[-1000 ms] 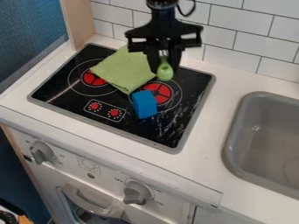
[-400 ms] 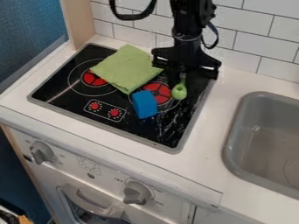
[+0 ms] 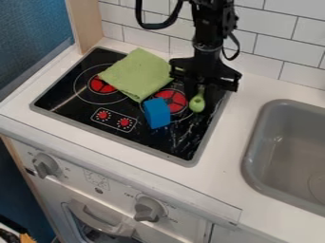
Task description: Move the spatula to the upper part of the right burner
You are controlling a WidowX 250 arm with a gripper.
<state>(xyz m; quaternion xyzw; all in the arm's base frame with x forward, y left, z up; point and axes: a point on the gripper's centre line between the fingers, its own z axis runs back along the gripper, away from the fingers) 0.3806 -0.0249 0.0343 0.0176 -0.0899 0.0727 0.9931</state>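
At far left, a textured blue surface [image 3: 32,42], beside an upright light wood panel [image 3: 86,23]. In the lower left corner, at the edge of view, a dark and orange item [image 3: 24,237], too little of it in sight to name. Next, along the white oven front, a grey left knob [image 3: 45,166]. Above and behind, set into the white table [image 3: 222,156], a black stovetop [image 3: 190,163] with a grey rim, and on it the red left burner [image 3: 100,85], partly under a green cloth [image 3: 134,76]. In front of the left burner, two small red printed dials [image 3: 114,119]. Lower down, on the oven front, a curved oven handle [image 3: 101,220], then a grey right knob [image 3: 149,209]. Back on the stovetop, just in front of the cloth, a blue block [image 3: 157,113], over the near left part of the red right burner [image 3: 176,99]. Then, at the right edge of that burner's ring, the rounded end of the green spatula [image 3: 197,104], pointing down under the tool [image 3: 197,91]. Looks closed around the spatula's narrow part. Cannot tell whether the rounded end touches the stovetop. Above, the black arm [image 3: 208,45], hanging down from the top edge, in front of white wall tiles [image 3: 273,40]. At far right, sunk into the table, a grey sink [image 3: 253,147].
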